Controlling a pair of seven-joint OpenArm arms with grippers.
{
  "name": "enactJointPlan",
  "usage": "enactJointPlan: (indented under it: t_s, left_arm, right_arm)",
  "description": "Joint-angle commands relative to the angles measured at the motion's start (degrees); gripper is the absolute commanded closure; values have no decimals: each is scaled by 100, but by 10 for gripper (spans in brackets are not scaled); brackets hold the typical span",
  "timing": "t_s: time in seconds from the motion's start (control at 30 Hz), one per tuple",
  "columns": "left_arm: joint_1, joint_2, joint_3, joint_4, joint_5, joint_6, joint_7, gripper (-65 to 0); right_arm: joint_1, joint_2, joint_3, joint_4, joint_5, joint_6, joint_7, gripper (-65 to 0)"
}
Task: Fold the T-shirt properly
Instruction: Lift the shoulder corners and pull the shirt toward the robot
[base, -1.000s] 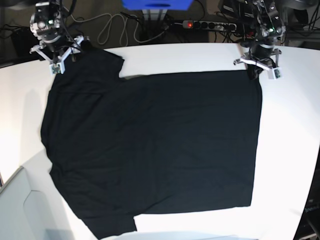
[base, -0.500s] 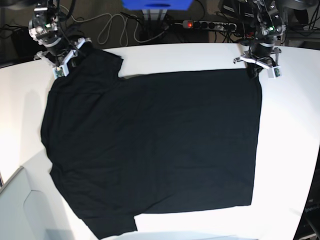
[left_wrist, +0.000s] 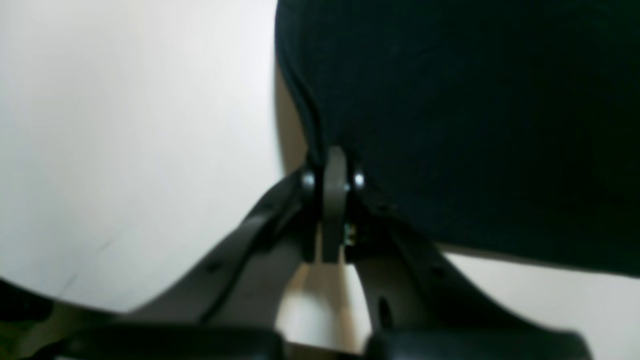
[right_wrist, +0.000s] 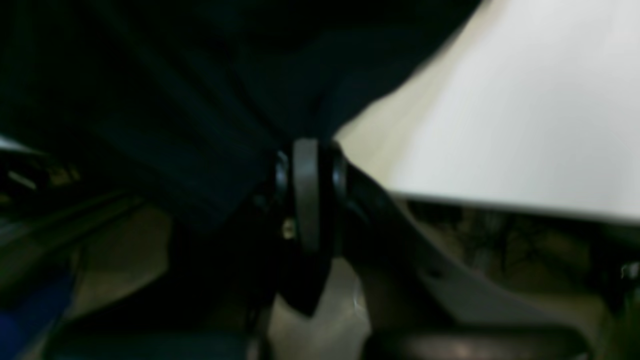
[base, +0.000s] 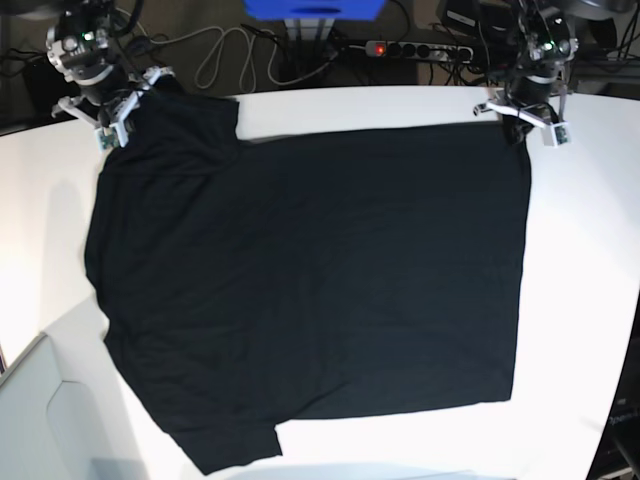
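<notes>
a big black t-shirt is lying spread out flat on a white table, plain side up. it is covering most of the table top. one short sleeve is sticking out at the far corner by the right arm, and the other sleeve is lying at the near edge of the table, low down in the base view.

the right claw is sitting at the far corner of the shirt, on the left side of the base view. its two fingers are pressed tight together and black cloth is bunching up between them, so it is pinching the shirt by the sleeve. the wrist picture is blurry, but the cloth is plainly going into the closed fingers.

the left claw is sitting at the other far corner, on the right side of the base view. its fingers are squeezed together too, and the edge of the shirt is running right into them. it is gripping the shirt at the hem corner.

behind the table, a power strip with a small red light is lying among grey cables.
</notes>
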Motion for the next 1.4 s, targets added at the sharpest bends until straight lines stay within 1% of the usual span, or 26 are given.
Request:
enactJointPlan:
  t_s: [0.0,0.13,0.27,0.3,0.43,0.53,0.63,0.77,0.93,1.03,1.13,1.37]
  left_arm:
    - [29,-66,-34,184,-26,-10,-141,0]
    - [249,-48,-34,483,-26,-10,-141,0]
    - [433,-48,-34,703,-26,-10,-141,0]
    - [451,-48,-34,712,-26,-10,-141,0]
    - [504,-48,-34,712,-26,-1,-141,0]
    - [504,-48,-34,712,-26,-1,-141,0]
    - [495,-48,-34,721,-26,-1,-141,0]
    - [442,-48,-34,721,-26,-1,-141,0]
    - [240,-48,-34,721,-26,-1,-132,0]
    - [126,-48,-26,721,-26,-1,-132,0]
    - [38,-40,-17,712,-26,-1,-132,0]
    - [38,-40,-17,650,-26,-1,-132,0]
  right_arm:
    - [-130,78,31,203,-14,61,51,-3]
    - [-420,43,163,581,12,61,95,-3]
    - [-543,34,277,625,21,87,148,-3]
    - [-578,25,312,625,21,87,244,-3]
    - [-701,-177,532,634,21,96,798,-3]
    - [-710,-239,593,634,21,96,965,-3]
    - [-657,-239,567,634,21,96,992,-3]
    - [-314,-239,532,625,21,96,930,-3]
    - [64,-203,251,616,-5,96,921,-3]
    - [345,-203,163,599,-5,96,587,-3]
    - [697,-212,154,599,12,96,16,-3]
    - [811,-195,233,599,-5,96,-1004,-5]
